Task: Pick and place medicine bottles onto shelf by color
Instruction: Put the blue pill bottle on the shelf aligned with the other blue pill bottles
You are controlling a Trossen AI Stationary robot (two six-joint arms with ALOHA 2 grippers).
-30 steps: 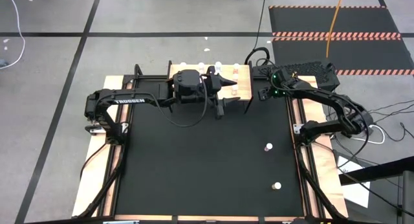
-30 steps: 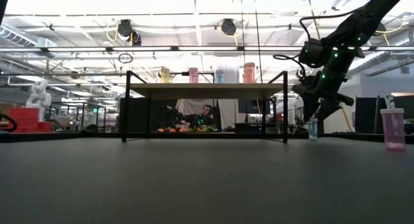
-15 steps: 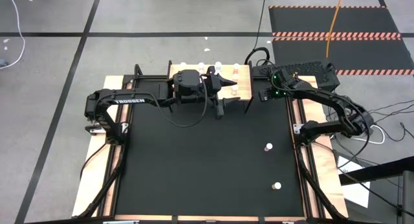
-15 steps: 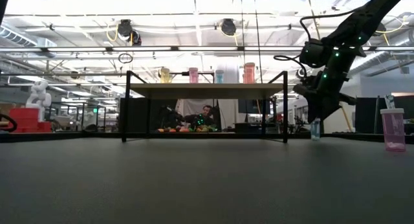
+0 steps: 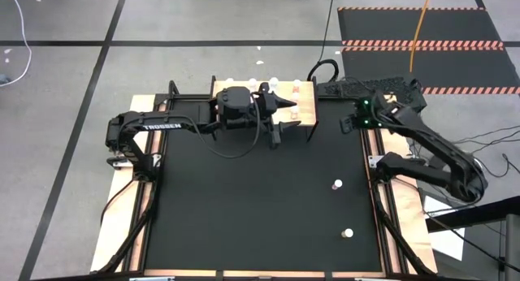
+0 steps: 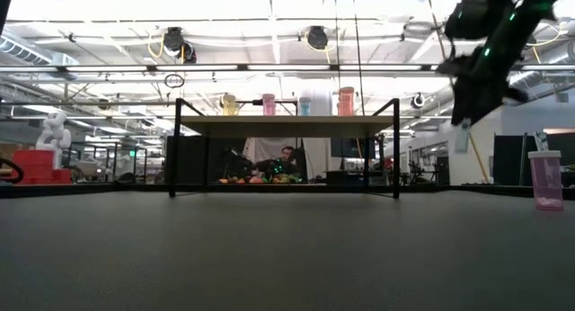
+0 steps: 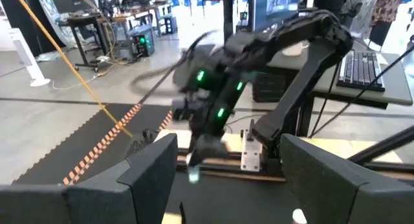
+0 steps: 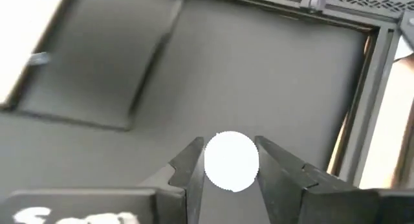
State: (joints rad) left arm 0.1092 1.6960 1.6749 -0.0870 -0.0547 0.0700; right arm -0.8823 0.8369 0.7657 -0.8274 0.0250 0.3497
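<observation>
my right gripper [image 8: 228, 179] is clamped on a bottle [image 8: 231, 161]; its round white cap fills the gap between the two dark fingers [image 8: 189, 169] in the right wrist view. in the low view i see that gripper [image 6: 464, 120] raised clear of the mat, with the pale blue-green bottle [image 6: 462, 137] hanging below it, about level with the shelf board. from the high view the right gripper [image 5: 348, 125] sits near the table's far right edge, just off the right end of the shelf [image 5: 306, 109].

four bottles stand in a row on the shelf [image 6: 287, 124]: yellow [image 6: 229, 104], pink [image 6: 268, 104], blue-green [image 6: 305, 106] and an orange one [image 6: 346, 102]. two more white-capped bottles rest on the black mat, one mid-right [image 5: 336, 184] and one nearer the front [image 5: 348, 232]. a pink bottle [image 6: 544, 180] stands at the right edge in the low view.

my left gripper [image 5: 280, 127] waits over the shelf, fingers [image 7: 150, 167] spread apart with nothing between them.
</observation>
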